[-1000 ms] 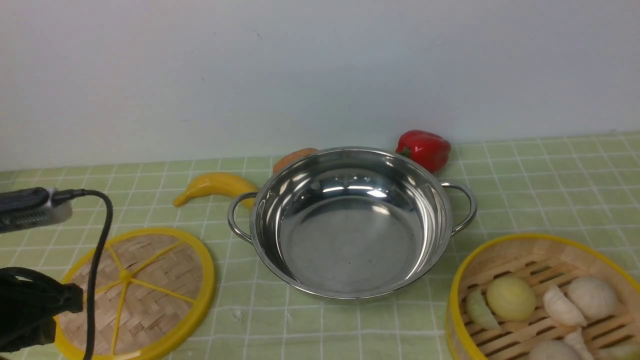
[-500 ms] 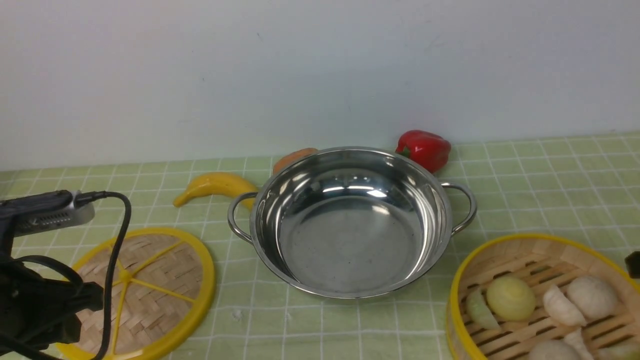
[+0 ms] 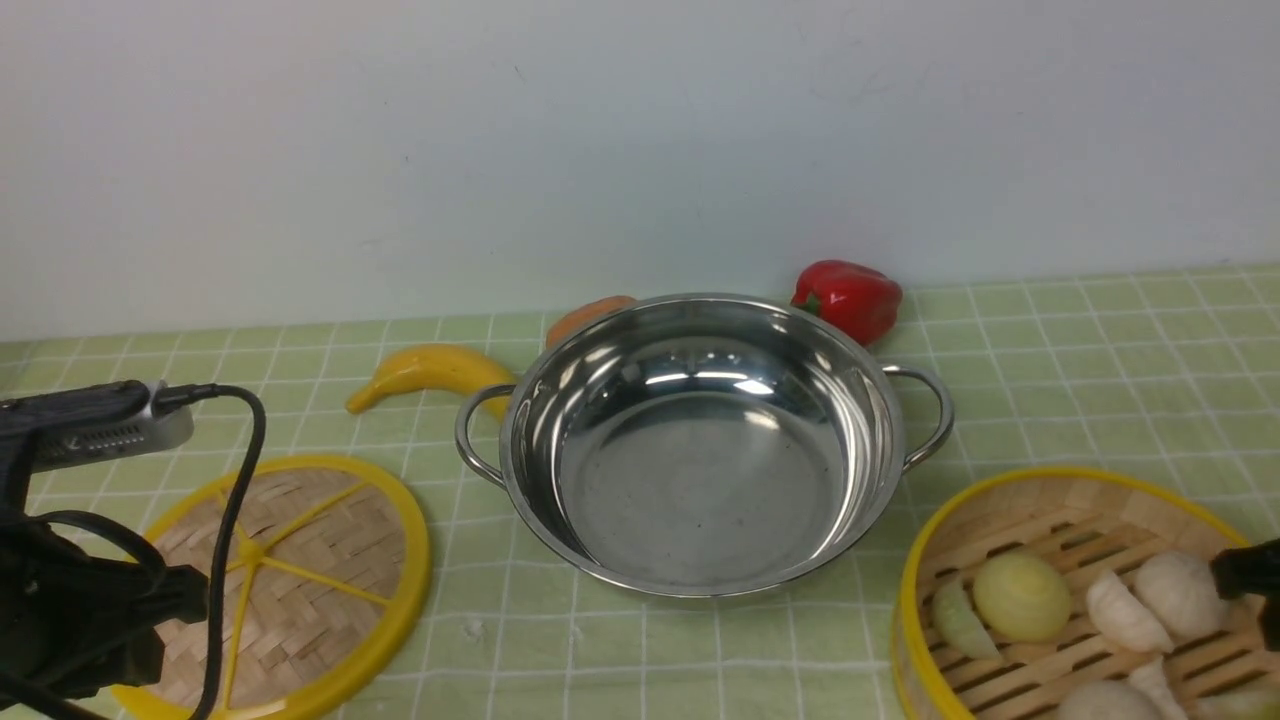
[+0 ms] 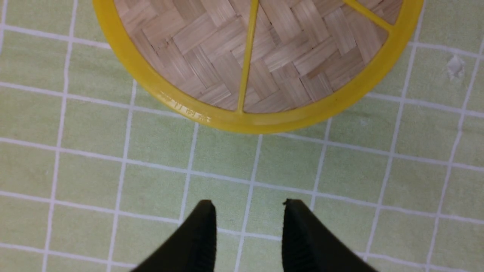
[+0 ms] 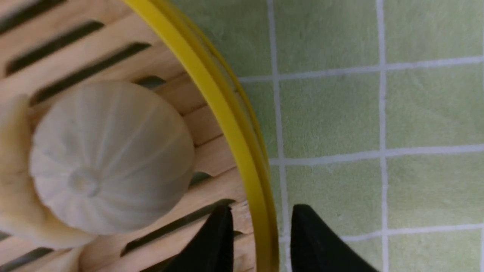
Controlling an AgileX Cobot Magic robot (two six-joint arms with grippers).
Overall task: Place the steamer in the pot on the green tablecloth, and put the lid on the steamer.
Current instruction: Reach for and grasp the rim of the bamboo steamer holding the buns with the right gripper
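The steel pot (image 3: 700,480) stands empty in the middle of the green tablecloth (image 3: 1100,350). The steamer (image 3: 1090,500) sits at the front right and holds buns and dumplings. The woven lid (image 3: 300,580) lies flat at the front left. My right gripper (image 5: 261,209) is open and straddles the steamer's yellow rim (image 5: 227,124), one finger inside and one outside; it shows at the right edge of the front view (image 3: 1245,575). My left gripper (image 4: 247,206) is open and empty over the cloth, just short of the lid's rim (image 4: 261,122).
A yellow banana (image 3: 430,372), an orange item (image 3: 585,315) and a red pepper (image 3: 848,298) lie just behind the pot. A white wall runs along the back. My left arm and its cable (image 3: 70,610) cover the lid's left side.
My right gripper has come in from the right edge and now sits over the steamer's right rim. My left arm shifted a little right over the lid, then held still.
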